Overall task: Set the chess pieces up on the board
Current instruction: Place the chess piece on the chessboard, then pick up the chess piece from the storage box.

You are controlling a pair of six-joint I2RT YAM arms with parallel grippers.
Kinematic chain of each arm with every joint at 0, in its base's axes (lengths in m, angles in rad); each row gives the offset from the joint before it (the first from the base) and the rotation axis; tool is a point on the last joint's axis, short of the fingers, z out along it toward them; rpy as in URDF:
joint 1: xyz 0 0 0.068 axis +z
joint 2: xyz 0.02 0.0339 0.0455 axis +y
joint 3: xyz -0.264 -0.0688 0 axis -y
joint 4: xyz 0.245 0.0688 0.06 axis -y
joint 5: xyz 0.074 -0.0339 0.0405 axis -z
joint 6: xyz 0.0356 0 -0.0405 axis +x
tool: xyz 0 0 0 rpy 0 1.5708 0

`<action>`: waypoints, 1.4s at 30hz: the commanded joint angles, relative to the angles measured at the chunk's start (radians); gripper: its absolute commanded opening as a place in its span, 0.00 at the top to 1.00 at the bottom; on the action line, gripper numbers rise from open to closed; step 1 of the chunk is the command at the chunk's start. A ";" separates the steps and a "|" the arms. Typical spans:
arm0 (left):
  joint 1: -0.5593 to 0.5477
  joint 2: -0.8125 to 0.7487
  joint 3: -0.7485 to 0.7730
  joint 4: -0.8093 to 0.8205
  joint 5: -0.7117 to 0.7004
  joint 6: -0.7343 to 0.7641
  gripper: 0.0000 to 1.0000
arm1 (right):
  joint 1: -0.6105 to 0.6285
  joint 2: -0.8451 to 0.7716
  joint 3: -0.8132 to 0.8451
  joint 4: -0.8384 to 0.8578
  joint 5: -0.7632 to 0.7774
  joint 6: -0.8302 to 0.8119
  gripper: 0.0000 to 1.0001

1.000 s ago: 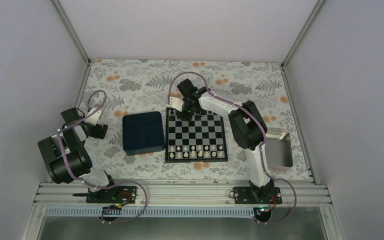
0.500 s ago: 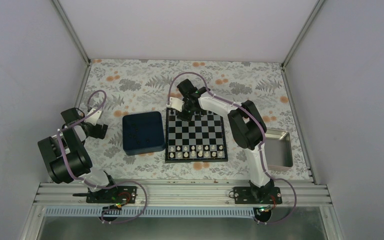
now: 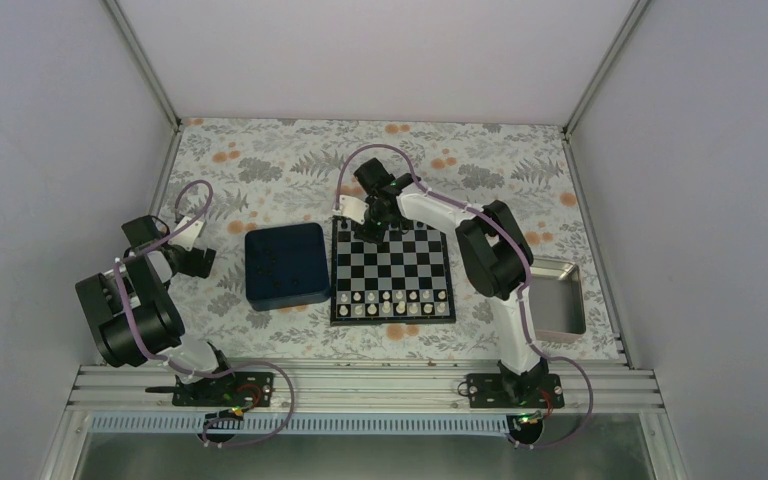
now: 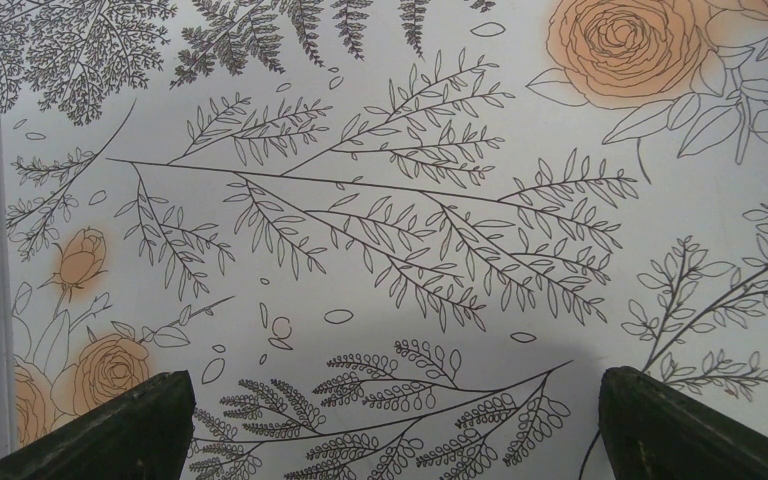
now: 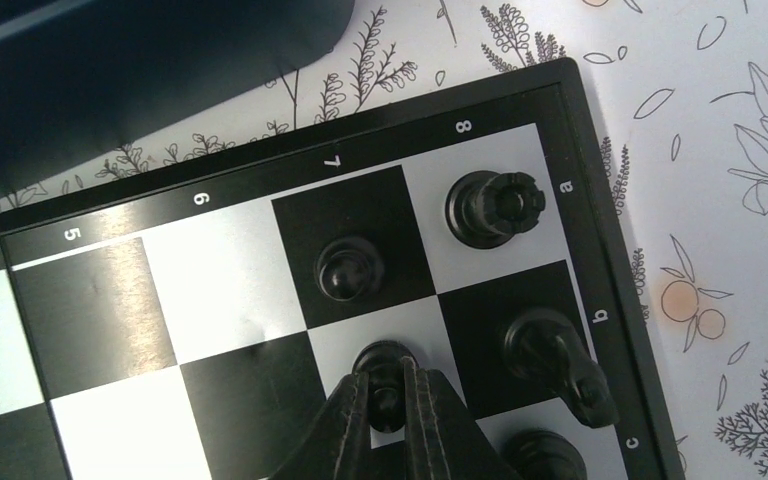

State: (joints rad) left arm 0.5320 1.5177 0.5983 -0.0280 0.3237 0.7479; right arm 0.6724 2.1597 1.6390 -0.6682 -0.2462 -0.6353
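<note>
The left claw (image 4: 392, 388) hangs spread wide above the floral table cover (image 4: 390, 200).

A dark blue square tray (image 3: 284, 265) sits mid-left on the floral tablecloth (image 3: 260, 165); a silver metal tray (image 3: 562, 300) lies at the right edge, slightly nearer.

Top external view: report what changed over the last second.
Nothing visibly changed. The right pincer stays shut on a black pawn at the far left corner of the board. The left pincer stays open, parked left of the dark blue tray.
</note>
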 commanded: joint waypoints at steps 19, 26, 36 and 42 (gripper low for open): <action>0.002 0.023 -0.010 -0.049 -0.009 0.019 0.00 | -0.005 -0.073 0.014 -0.043 -0.006 -0.003 0.78; 0.002 0.022 -0.009 -0.050 -0.008 0.019 0.00 | 0.003 -0.163 0.098 -0.154 -0.025 0.004 0.75; 0.002 0.014 -0.009 -0.056 0.001 0.019 0.00 | 0.159 -0.085 0.334 -0.214 0.003 0.014 0.67; 0.003 0.005 -0.011 -0.058 0.010 0.019 0.00 | 0.244 0.036 0.389 -0.093 -0.018 0.018 0.59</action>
State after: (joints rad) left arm 0.5320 1.5177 0.5983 -0.0284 0.3248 0.7479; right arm 0.8738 2.1033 2.0155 -0.8295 -0.2489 -0.6273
